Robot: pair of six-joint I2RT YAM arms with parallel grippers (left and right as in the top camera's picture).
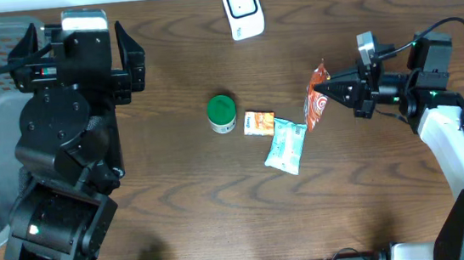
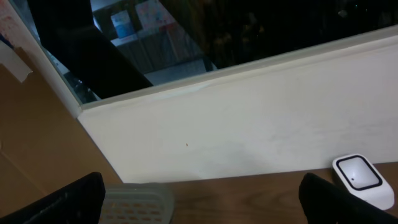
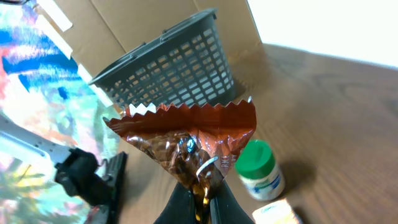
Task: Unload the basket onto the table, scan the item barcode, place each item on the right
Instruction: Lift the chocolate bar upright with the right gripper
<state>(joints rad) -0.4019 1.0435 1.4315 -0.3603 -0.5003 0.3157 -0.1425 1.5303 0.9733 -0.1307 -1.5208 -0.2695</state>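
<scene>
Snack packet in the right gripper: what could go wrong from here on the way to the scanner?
1. The right gripper pinches the snack packet only at one crumpled edge, so it could slip or flop.
2. No barcode shows in any view, and the glossy, creased foil may glare, so the scanner might not read it.

orange snack packet (image 1: pixel 317 96) | pinched, upright | white scanner (image 1: pixel 243 9) | well apart

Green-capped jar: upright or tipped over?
Upright. Overhead, the green-capped jar shows its round cap facing straight up; the right wrist view shows it standing on its base, cap on top.
</scene>
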